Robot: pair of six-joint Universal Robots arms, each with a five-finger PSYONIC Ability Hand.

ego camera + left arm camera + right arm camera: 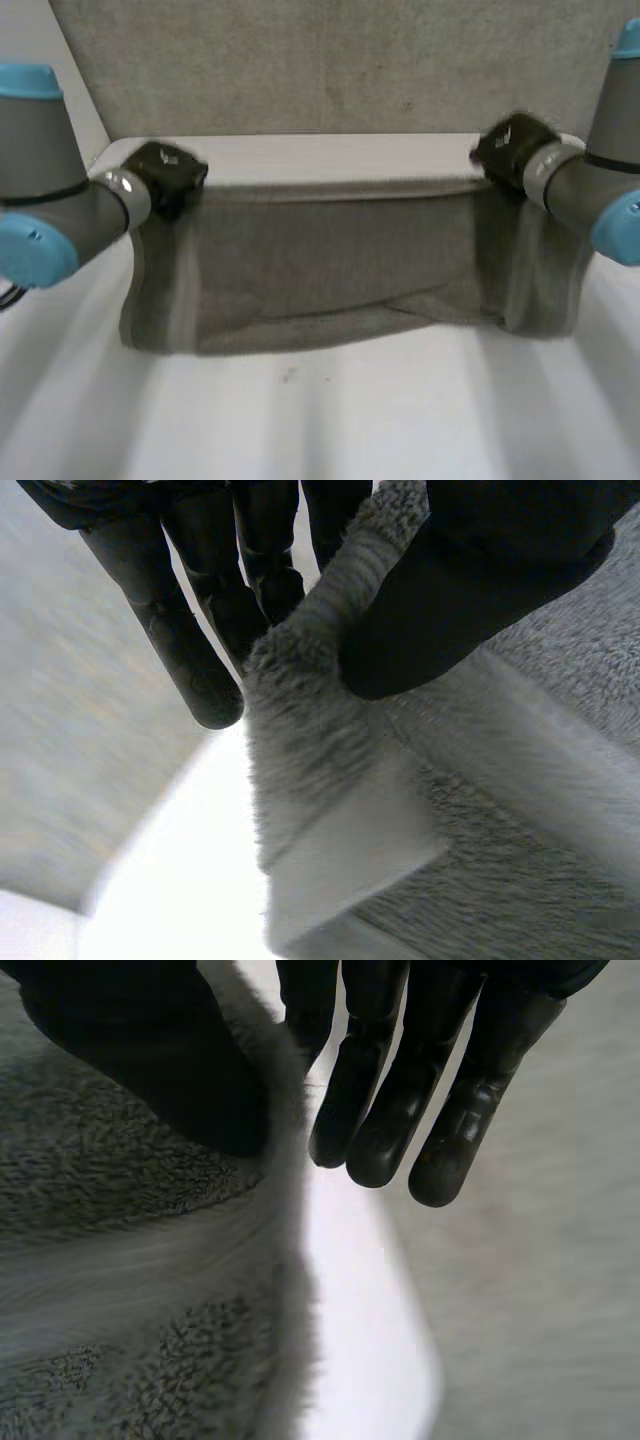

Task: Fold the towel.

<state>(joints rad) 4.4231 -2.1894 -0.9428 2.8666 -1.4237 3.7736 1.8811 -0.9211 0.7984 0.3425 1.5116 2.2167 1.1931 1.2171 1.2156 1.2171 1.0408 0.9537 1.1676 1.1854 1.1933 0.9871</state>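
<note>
A grey towel (330, 265) hangs stretched between my two hands above the white table (330, 410), its lower edge sagging toward the table. My left hand (165, 178) holds the towel's upper left corner; in the left wrist view the thumb (470, 590) pinches the fuzzy towel edge (310, 710) against the fingers (190, 650). My right hand (512, 146) holds the upper right corner; in the right wrist view the thumb (160, 1070) presses the towel (130, 1260) against the fingers (400, 1100). A pale woven band runs across the towel near each hand.
A grey wall panel (340, 65) stands behind the table's far edge (330, 150). Bare white table lies in front of the towel, toward me.
</note>
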